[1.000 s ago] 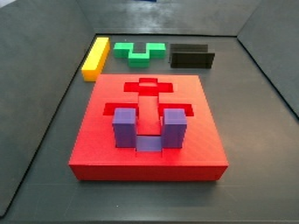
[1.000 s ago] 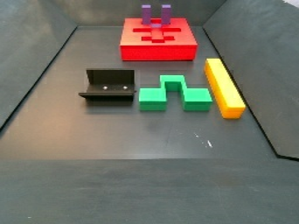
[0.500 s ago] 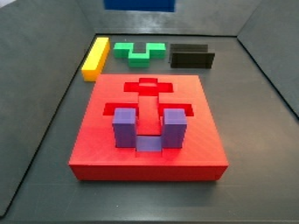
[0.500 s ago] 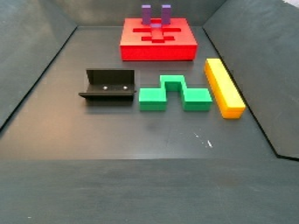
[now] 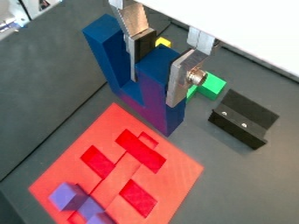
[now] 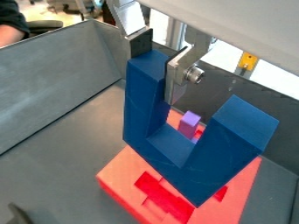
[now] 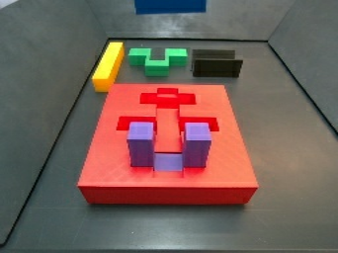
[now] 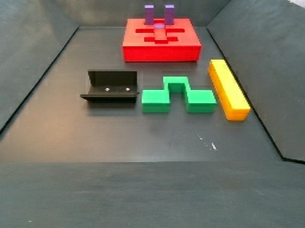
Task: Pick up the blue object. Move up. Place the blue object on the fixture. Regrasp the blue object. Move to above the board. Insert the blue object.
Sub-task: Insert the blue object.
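Observation:
The blue object [image 5: 111,61] is a dark blue U-shaped block hanging in the air, prongs upward. My gripper [image 5: 158,66] is shut on one of its prongs, the silver fingers [image 6: 177,80] pressing either side, as both wrist views show. Below it lies the red board [image 5: 176,179] with its cross-shaped recess. In a side view only the blue object's underside [image 7: 172,5] shows at the top edge, beyond the board [image 7: 132,104]. The black fixture [image 7: 216,63] stands past the board's far right corner and holds nothing.
A purple U-shaped block [image 7: 169,143] stands in the board's near end. A green block [image 7: 158,59] and a yellow bar [image 7: 109,64] lie beside the fixture [image 8: 110,87]. Grey walls enclose the floor.
The blue object has come into a side view at the top edge and drifted slightly to the right. Nothing on the floor or board has moved.

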### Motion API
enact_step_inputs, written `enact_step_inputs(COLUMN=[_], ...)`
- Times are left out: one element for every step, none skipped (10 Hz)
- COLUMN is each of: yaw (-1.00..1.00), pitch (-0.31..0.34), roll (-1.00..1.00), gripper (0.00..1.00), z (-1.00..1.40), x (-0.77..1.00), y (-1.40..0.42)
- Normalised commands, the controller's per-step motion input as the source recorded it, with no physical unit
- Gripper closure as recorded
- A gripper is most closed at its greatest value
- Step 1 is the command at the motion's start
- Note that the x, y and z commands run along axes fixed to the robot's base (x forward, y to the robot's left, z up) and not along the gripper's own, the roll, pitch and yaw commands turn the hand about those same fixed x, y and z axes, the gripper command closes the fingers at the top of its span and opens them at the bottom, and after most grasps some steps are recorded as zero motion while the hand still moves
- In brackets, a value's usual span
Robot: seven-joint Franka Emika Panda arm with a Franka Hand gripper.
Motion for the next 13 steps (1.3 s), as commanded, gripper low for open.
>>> enact_step_inputs(yaw=[0.29, 0.35, 0.2, 0.2, 0.19, 0.19, 0.13, 0.09, 0.07, 0.09, 0.09, 0.02, 0.0], pitch=[-0.141, -0.121, -0.146, -0.133, -0.129, -0.151, -0.16, -0.146, -0.126, -0.084, -0.059, -0.044, 0.0], roll=[-0.38, -0.23, 0.21, 0.18, 0.14, 0.0, 0.0, -0.01, -0.03, 0.0, 0.0, 0.02, 0.17], gripper=[1.0, 1.0, 1.0, 1.0, 1.0, 1.0, 1.0, 1.0, 1.0, 1.0, 1.0, 1.0, 1.0], z=[-0.41, -0.57, -0.77, -0.68, -0.63, -0.63, -0.58, -0.5, -0.43, -0.29, -0.18, -0.13, -0.07], x=[0.0, 0.0, -0.1, -0.07, -0.06, -0.02, 0.0, 0.0, 0.0, 0.0, 0.06, 0.11, 0.21], y=[0.46, 0.04, -0.69, -0.57, -0.4, 0.0, 0.11, 0.07, 0.0, -0.12, -0.15, -0.19, -0.13])
